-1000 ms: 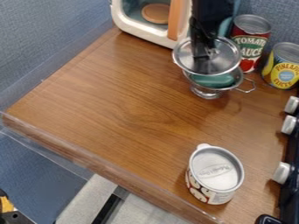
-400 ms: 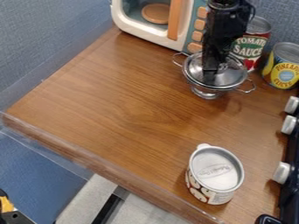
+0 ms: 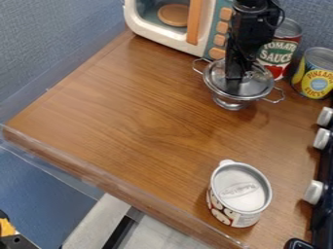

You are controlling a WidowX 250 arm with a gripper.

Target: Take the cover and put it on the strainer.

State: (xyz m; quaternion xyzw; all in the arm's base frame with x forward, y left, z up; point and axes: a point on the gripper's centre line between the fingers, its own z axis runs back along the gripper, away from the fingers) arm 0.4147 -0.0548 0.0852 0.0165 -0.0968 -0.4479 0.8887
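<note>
The black gripper [image 3: 235, 82] hangs at the upper right, its tip at the middle of the cover, where a knob would be hidden. Below it the round silver cover [image 3: 257, 84] lies over the bowl of the strainer, roughly level. The metal strainer [image 3: 230, 103] stands upright on its small foot, with a wire handle out to each side. What lies inside the strainer is hidden under the cover.
Behind the strainer stand a toy microwave [image 3: 165, 30], a tomato sauce can [image 3: 281, 51] and a pineapple can [image 3: 317, 73]. A white lidded can [image 3: 239, 193] is near the wooden table's [image 3: 130, 116] front edge. Stove knobs line the right side.
The gripper and cover have moved slightly right and down onto the strainer. The teal object seen in the strainer earlier is now covered. Since the later earlier frame, almost nothing has shifted.
</note>
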